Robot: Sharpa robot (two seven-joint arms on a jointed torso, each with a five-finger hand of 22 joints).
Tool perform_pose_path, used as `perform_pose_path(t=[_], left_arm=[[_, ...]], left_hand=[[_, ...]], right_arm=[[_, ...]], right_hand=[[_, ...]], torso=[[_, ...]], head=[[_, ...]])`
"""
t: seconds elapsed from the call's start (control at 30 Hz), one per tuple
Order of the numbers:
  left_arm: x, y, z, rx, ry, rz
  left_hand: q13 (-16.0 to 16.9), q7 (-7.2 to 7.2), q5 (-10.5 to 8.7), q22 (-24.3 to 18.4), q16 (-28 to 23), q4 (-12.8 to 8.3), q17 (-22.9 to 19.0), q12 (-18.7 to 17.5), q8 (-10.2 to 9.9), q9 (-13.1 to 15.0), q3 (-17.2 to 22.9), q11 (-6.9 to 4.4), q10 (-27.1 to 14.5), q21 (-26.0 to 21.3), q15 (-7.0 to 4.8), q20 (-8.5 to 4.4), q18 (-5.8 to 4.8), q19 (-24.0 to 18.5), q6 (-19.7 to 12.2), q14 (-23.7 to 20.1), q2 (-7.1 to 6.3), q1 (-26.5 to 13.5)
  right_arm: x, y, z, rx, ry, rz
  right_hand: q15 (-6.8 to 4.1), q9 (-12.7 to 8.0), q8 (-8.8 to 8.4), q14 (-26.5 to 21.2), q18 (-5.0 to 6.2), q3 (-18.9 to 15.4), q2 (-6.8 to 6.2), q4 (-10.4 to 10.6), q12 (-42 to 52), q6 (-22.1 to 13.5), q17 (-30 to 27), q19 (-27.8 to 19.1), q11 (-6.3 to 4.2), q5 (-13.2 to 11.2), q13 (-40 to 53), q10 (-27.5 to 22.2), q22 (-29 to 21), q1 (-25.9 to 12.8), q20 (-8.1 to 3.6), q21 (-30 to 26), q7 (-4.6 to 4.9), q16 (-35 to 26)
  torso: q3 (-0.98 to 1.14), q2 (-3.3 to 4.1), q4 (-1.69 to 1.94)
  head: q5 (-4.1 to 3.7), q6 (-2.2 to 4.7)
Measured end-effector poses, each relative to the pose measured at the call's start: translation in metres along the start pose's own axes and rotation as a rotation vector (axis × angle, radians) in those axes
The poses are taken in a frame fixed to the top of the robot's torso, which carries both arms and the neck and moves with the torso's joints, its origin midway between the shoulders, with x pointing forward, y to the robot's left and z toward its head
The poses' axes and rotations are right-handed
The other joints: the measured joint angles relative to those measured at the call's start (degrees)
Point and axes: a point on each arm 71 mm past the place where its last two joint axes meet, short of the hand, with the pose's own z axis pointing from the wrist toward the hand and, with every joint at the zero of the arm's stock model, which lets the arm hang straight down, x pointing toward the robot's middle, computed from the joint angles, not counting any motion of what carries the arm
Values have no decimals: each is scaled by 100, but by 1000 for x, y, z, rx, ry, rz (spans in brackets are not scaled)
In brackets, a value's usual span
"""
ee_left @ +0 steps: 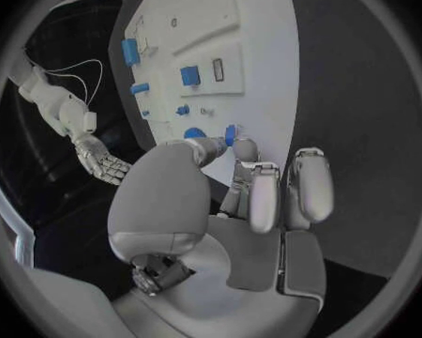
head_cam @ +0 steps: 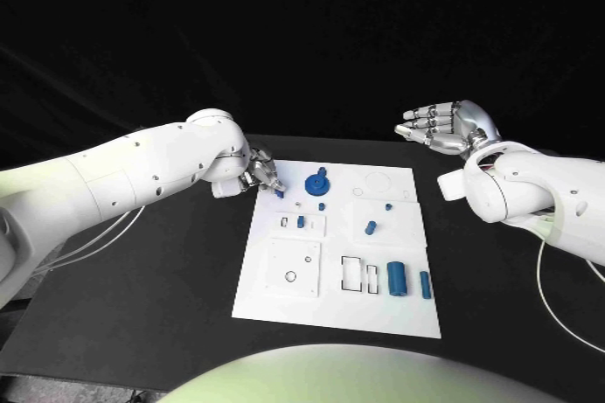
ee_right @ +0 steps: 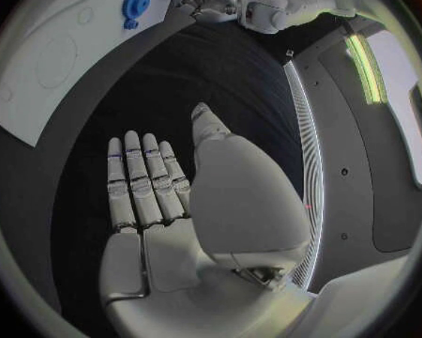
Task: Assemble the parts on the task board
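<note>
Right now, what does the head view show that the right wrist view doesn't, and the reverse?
Head view: the task board's near half, with two blue cylinders lying beside rectangular slots. Right wrist view: the right hand's empty palm up close, fingers straight. Both: the round blue gear-like part on the board's far end and the left hand at the corner beside it.

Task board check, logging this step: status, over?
Left hand pinches a small blue part at the board far left corner, beside the blue gear. Right hand open, off the board. Nothing in the way.
</note>
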Motion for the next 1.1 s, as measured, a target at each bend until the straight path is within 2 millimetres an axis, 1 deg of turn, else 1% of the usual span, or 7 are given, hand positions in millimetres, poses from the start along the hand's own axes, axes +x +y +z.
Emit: perform_pose_path(t=[0.23, 0.47, 0.53, 0.67, 0.8, 0.87, 1.1], left_arm=[[9, 4, -19, 57, -7, -49], [21, 4, -34, 105, -20, -77], [26, 5, -36, 112, -22, -82], [37, 6, -38, 125, -35, -78], [42, 5, -38, 135, -56, -60], [45, 5, -38, 138, -66, -49], [54, 4, -37, 144, -95, 0]], left_hand=[[92, -40, 16, 87, 30, 31, 0, 61, 20, 38, 31, -5, 101, 43, 0, -20, 0, 62, 43, 0, -50, -92], [143, -36, 18, 159, 50, 47, 0, 93, 20, 49, 48, -29, 167, 67, 1, -21, 1, 103, 80, 0, -100, -151], [149, -53, 17, 172, 50, -151, 0, 93, 19, 51, 265, -46, 184, 80, 1, -38, 1, 120, 96, 0, -131, -183], [169, -61, 17, 203, 50, -149, 0, 98, 19, 51, 274, -36, 214, 88, 1, -22, 0, 143, 126, 0, -166, -218], [194, -53, 17, 227, 50, -133, 0, 116, 19, 52, 290, -64, 245, 111, 1, -42, 0, 163, 135, 0, -174, -226], [204, -63, 18, 239, 50, -133, 0, 116, 19, 52, 290, -47, 266, 111, -12, -42, 0, 163, 147, -13, -174, -226], [236, -75, 41, 252, 50, -133, 0, 139, 17, 54, 290, -73, 296, 111, -31, -57, 0, 178, 160, -8, -186, -238]], right_arm=[[-1, -1, -1, 1, -2, 0], [-2, -1, -1, 1, -2, 0], [-2, -1, -1, 1, -2, 0], [-2, -1, -1, 1, -2, 1], [-1, -1, -2, 1, -2, 1], [-1, -1, -2, 1, -1, 2], [0, -2, -2, 2, 0, 3]], right_hand=[[0, 0, 0, 0, 0, 0, 0, 0, 0, 0, 0, 0, 0, 0, 0, 0, 0, 0, 0, 0, 0, 0], [0, 0, 0, 0, 0, 0, 0, 0, 0, 0, -5, 21, 0, 0, 0, 0, -10, 0, -21, 0, 0, 0], [0, 1, 0, 0, 0, 0, 0, 0, 0, 0, -5, 21, 0, 0, 0, 0, -10, 0, -21, 0, 0, 0], [0, 1, 0, 0, 0, 0, 0, 0, 0, 0, -5, 21, 0, 0, 0, 0, -11, 0, -21, 0, 0, 0], [0, 1, 0, 0, 0, 0, 0, 0, 0, 0, -5, 21, 0, 0, 0, 0, -10, 0, -21, 0, 0, 0], [0, 1, 0, 0, 0, 0, 0, 0, 0, 0, -5, 21, 0, 0, 0, 0, -10, 0, -21, 0, 0, 0], [0, -4, -23, 0, 0, 0, 25, 0, 0, 0, -5, 21, 0, 0, 0, 0, -18, -25, -21, 0, 0, 0]], torso=[[3, -3, 4], [2, -8, 10], [-1, -11, 13], [-5, -11, 13], [-8, -11, 12], [-9, -8, 10], [-9, -1, 3]], head=[[3, -7], [8, -16], [14, -18], [34, -19], [52, -20], [57, -20], [74, -16]])
